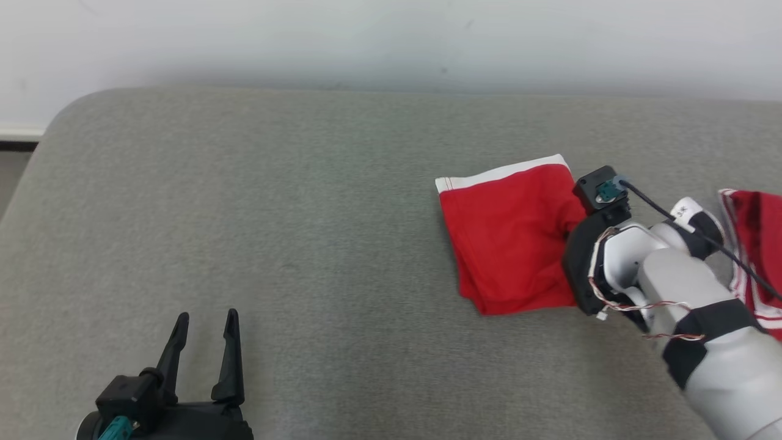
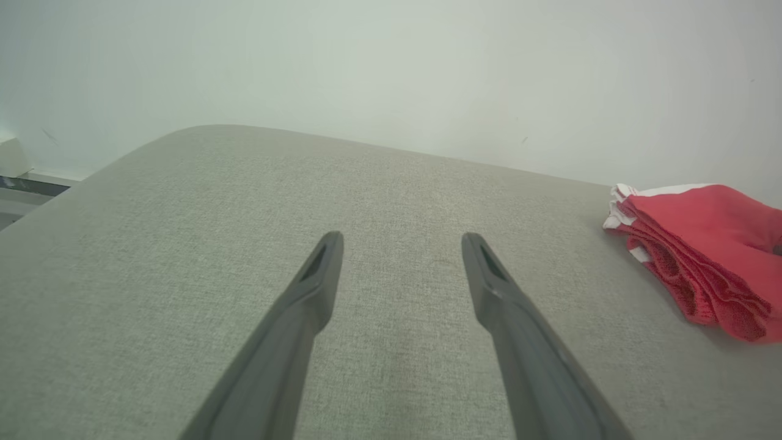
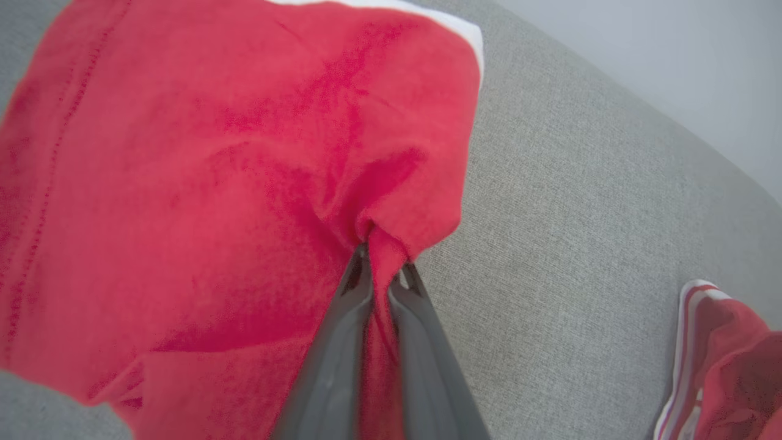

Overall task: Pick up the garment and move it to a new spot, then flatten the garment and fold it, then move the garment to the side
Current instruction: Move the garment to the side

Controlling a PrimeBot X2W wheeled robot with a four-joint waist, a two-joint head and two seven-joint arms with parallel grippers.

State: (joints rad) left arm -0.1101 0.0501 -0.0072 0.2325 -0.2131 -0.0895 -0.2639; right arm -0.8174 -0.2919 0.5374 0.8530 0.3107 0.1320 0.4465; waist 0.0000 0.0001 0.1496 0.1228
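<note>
On the grey pad [image 1: 305, 214], from the head, a folded red garment [image 1: 510, 238] is seen at the right. From the left wrist, the left gripper [image 2: 402, 237] is spread wide. From the right wrist, a garment fold is pinched by the right gripper [image 3: 383, 261].

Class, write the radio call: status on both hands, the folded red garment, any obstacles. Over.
Left hand open over grey cushion. Right hand shut on a pinch of the folded red garment. Striped red garment lies apart, to its right.
</note>
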